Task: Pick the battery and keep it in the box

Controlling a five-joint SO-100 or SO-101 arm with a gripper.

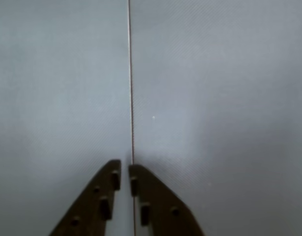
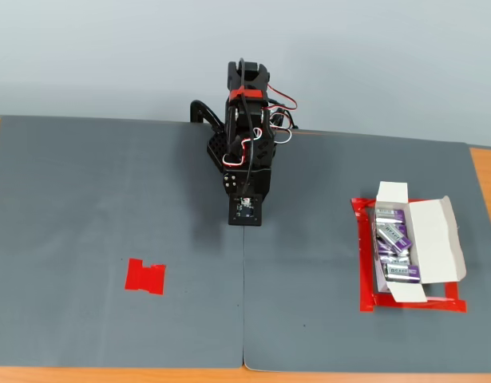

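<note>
My gripper (image 1: 124,167) enters the wrist view from the bottom. Its two dark fingers are nearly touching, with nothing between them, above the bare grey mat (image 1: 214,98). In the fixed view the arm (image 2: 247,144) stands folded at the back centre, with the gripper (image 2: 245,217) pointing down at the mat, mostly hidden behind the wrist camera. The white box (image 2: 437,235) lies open at the right, far from the gripper. Several purple batteries (image 2: 393,239) with silver labels lie in it. No loose battery shows on the mat.
A flat red tape mark (image 2: 145,277) lies on the mat at the front left. A red tape outline (image 2: 413,304) surrounds the box. A seam (image 2: 244,303) runs down the mat's middle, and also shows in the wrist view (image 1: 131,98). Wooden table edges show at both sides.
</note>
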